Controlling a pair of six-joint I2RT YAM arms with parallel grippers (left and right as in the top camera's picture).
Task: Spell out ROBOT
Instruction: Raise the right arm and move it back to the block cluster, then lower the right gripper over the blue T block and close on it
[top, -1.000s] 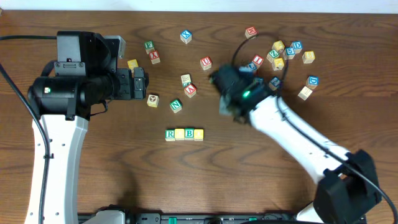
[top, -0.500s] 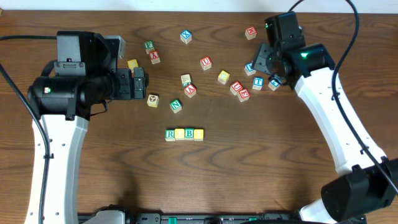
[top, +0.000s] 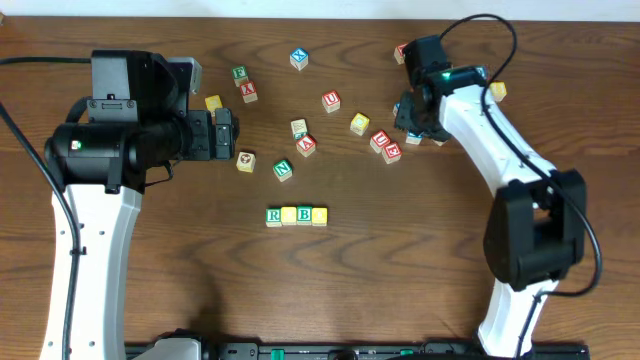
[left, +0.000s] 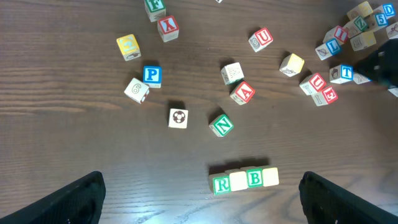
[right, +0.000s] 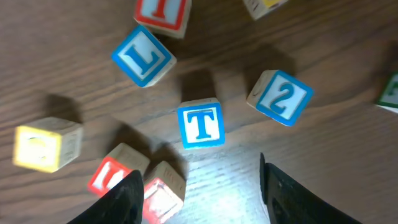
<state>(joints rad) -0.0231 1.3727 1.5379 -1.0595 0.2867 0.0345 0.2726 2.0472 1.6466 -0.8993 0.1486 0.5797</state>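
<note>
A row of cubes reads green R (top: 273, 216), a yellow cube (top: 289, 215), green B (top: 304, 214) and a second yellow cube (top: 319, 215); the left wrist view shows the R (left: 221, 184) and B (left: 254, 178). The blue T cube (right: 201, 124) lies flat in the back-right cluster, just ahead of my right gripper (right: 202, 196). That gripper is open with nothing between its fingers, and it hovers over the cluster (top: 415, 112). My left gripper (left: 211, 205) is wide open and empty, high above the table at the left (top: 223, 133).
Around the T lie a blue L (right: 143, 57), a blue 2 (right: 280, 96), two red-lettered cubes (right: 163, 190) and a loose yellow cube (top: 359, 124). A green N (top: 283, 170), a red A (top: 306, 146) and other cubes are scattered across the back.
My right arm swung from mid-table to the back right, then settled over the cluster by the T, and its jaws went from shut to open. The left arm has not moved.
</note>
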